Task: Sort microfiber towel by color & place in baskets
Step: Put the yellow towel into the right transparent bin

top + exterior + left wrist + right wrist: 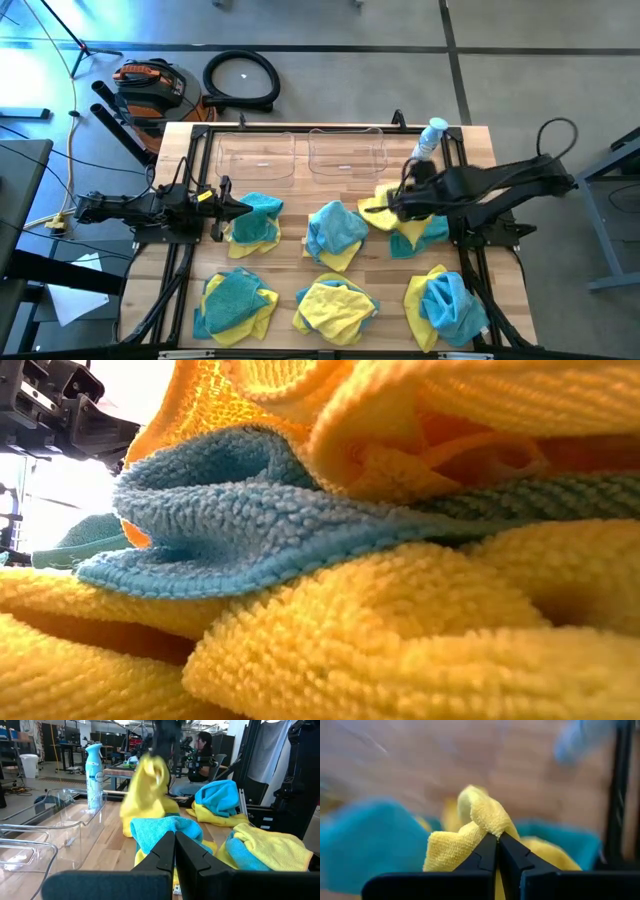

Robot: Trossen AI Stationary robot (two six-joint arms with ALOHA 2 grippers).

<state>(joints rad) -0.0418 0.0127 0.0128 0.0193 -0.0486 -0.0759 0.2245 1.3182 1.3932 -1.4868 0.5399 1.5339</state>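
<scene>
Both clear baskets sit side by side along the far edge of the wooden worktop (300,270): the left basket (254,157) and the right basket (347,150). Looking straight down, no towel shows in either one, just bare plastic. The left wrist camera catches part of a basket wall (75,815) too, with nothing colored inside the bit that shows.

The right tool (497,840) is pinched tight on a yellow towel (475,822), with a fold of it sticking up between the tips. From above that tool (383,208) is over the right side of the worktop, just in front of the right basket, and the yellow towel (385,200) hangs off it above a blue towel (420,235). A spray bottle (430,138) stands close by at the far right corner.

The left tool (175,840) has its tips closed together with nothing between them. From above it (240,209) is raised on the left side, right at the edge of a blue and yellow pile (255,220).

Four more mixed blue and yellow heaps are still on the worktop: middle (335,232), near left (235,300), near middle (335,305), near right (445,305). The low camera is basically buried in yellow and blue cloth (300,530)
</scene>
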